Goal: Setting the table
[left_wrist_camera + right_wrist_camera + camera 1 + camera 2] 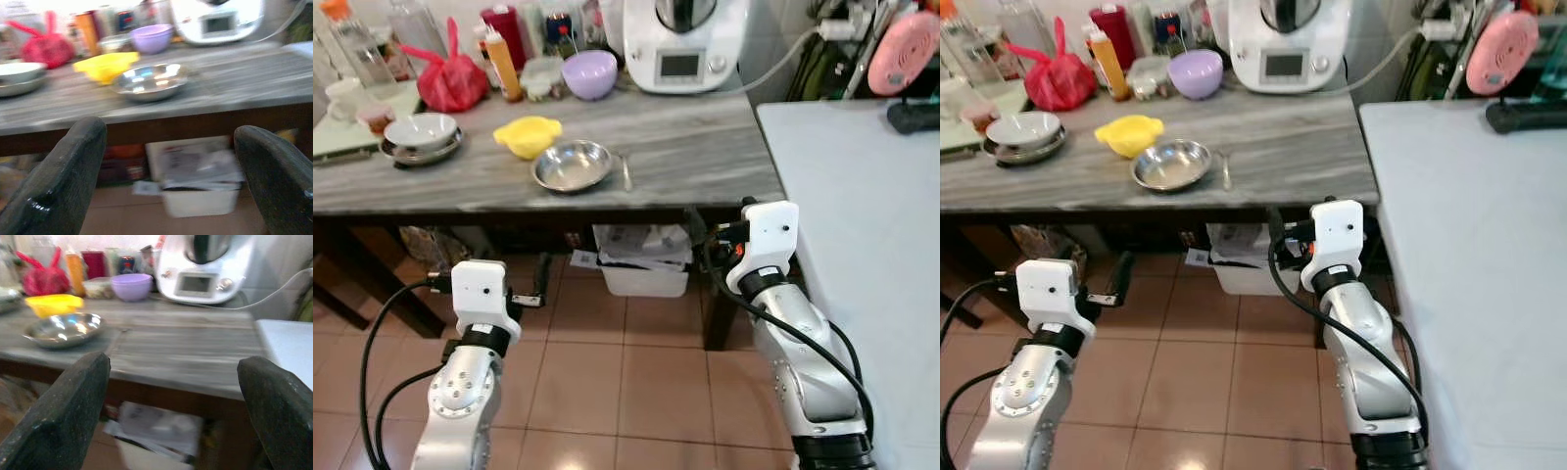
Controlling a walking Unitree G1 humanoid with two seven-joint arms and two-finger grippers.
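A grey marble-patterned counter (685,157) stands over a terracotta tile floor (607,382), with a pale blue table (862,245) to its right. On the counter sit 1 steel bowl (572,165) with 1 spoon (626,173) just beside it, 1 yellow bowl (528,135), 1 purple bowl (589,73), 1 white bowl (420,129) on a steel plate, 1 red bag (450,80) and 1 white kitchen machine (680,41). The left gripper (168,176) and right gripper (173,406) both are held level in front of the counter, higher than its top, each with its 2 black fingers spread apart and holding nothing.
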